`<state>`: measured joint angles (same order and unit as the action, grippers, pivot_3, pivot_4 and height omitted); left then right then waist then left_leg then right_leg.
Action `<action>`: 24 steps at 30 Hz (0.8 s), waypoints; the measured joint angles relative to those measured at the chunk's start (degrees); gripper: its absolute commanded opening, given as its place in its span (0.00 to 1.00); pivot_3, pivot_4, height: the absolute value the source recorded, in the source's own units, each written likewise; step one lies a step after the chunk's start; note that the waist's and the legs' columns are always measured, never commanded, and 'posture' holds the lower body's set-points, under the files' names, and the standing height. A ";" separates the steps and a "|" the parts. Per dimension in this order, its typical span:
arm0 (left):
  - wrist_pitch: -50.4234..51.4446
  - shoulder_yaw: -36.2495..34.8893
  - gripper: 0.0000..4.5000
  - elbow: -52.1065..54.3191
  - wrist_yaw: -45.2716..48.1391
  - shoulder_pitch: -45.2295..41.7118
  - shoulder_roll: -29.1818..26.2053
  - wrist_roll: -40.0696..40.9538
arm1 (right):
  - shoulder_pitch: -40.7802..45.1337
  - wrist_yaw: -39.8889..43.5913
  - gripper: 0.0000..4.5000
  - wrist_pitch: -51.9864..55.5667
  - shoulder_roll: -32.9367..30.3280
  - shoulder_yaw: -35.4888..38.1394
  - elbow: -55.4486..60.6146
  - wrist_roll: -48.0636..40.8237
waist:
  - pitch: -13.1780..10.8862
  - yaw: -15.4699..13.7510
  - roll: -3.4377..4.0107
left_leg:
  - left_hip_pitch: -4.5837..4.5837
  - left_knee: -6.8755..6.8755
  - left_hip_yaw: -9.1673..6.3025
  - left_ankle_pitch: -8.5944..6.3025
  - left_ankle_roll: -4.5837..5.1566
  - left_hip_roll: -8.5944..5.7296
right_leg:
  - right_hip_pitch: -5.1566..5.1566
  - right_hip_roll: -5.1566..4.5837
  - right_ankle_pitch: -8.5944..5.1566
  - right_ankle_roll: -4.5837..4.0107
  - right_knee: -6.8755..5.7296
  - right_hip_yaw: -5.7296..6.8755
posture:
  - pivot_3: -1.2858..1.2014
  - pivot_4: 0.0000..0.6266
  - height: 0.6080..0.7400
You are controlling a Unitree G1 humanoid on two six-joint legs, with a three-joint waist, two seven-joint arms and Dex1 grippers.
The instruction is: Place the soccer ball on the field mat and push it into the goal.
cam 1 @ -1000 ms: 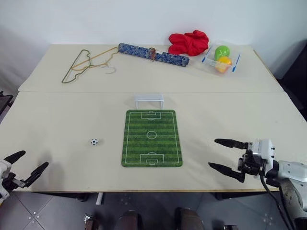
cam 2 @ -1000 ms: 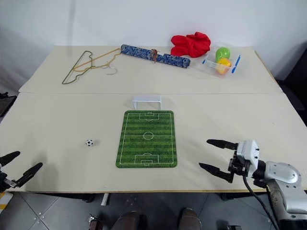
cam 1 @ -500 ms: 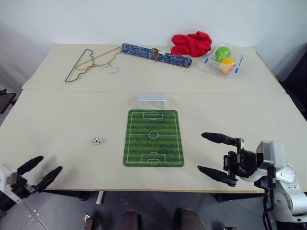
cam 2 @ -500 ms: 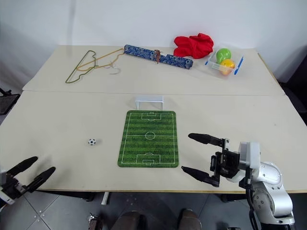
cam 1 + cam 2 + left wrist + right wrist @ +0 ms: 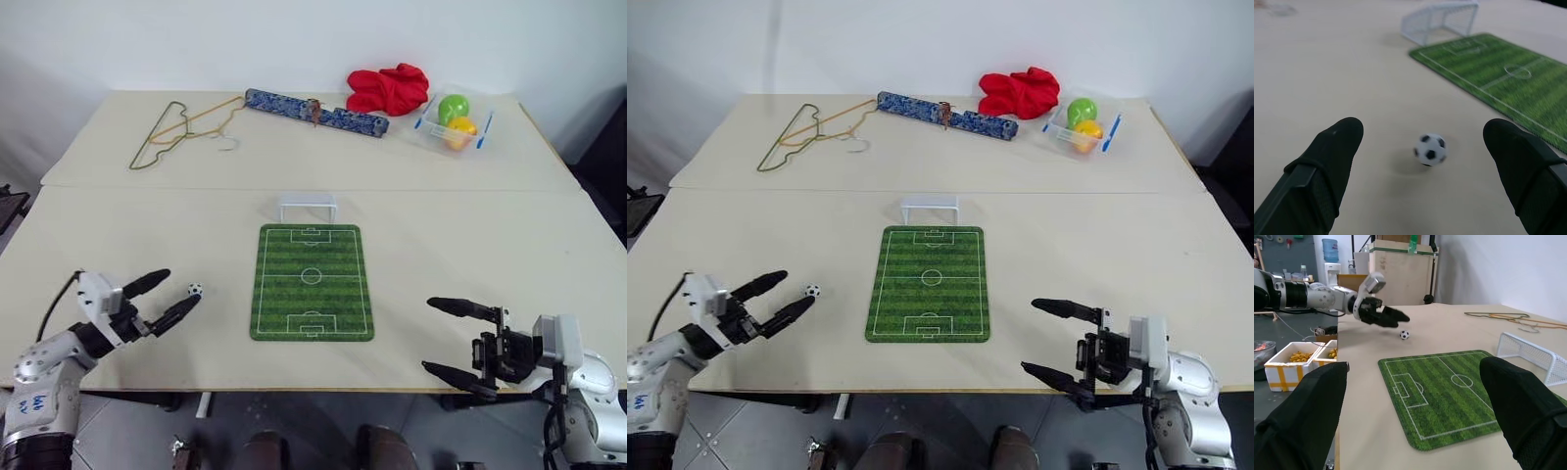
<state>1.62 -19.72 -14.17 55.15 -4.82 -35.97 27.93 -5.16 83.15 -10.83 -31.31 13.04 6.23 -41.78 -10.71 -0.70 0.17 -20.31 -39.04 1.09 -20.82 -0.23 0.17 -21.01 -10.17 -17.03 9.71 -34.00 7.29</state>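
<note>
Soccer ball point(image 5: 1430, 149) at nine o'clock of field mat point(image 5: 312, 282), bare on surface point(image 5: 470, 255), between spread left pincer point(image 5: 172, 299) fingers: likely light, hard, roll-prone, best pinched across the middle; right pincer point(image 5: 446, 338) open, empty.

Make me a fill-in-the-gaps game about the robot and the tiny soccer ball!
1. The soccer ball lies on the table, not yet on the field ____.
2. The left claw is ____, its fingers on either side of the ball.
3. The goal stands at the mat's ____ edge.
4. The red cloth lies beside the clear ____ of balls.

Missing words: mat; open; far; box
</note>
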 measured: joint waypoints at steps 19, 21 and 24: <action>-4.25 2.74 0.19 -6.35 1.94 -5.20 1.65 -3.08 | -3.74 2.26 1.00 -6.82 3.79 0.29 -4.40 0.24 | 0.03 -0.61 0.06 | 0.19 -0.05 0.01 0.00 0.00 -0.01 | 0.22 -0.02 0.01 0.02 0.00 -0.05 | 0.52 0.24 1.00; -3.55 2.86 0.19 -6.05 3.26 -6.11 1.83 -2.19 | -3.74 2.03 1.00 -6.86 4.69 0.89 -4.36 -0.40 | 0.03 -0.65 0.05 | 0.17 -0.05 -0.02 0.00 0.00 -0.01 | 0.21 -0.01 0.01 0.02 0.00 -0.03 | 0.52 0.24 1.00; -0.32 3.94 0.19 -1.64 5.82 -8.34 1.38 -0.26 | -3.79 1.66 1.00 -6.89 5.23 1.41 -3.47 -2.03 | 0.03 -0.68 0.05 | 0.15 -0.08 -0.04 0.00 0.00 -0.01 | 0.24 -0.01 0.01 0.02 0.01 -0.02 | 0.52 0.24 1.00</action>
<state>1.30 -15.78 -15.80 60.98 -13.16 -34.59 27.66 -8.95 84.81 -17.72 -26.07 14.45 2.76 -43.81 -10.68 -1.38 0.22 -20.16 -39.12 1.05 -20.83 -0.23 0.15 -20.77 -10.19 -17.02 9.73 -33.99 7.28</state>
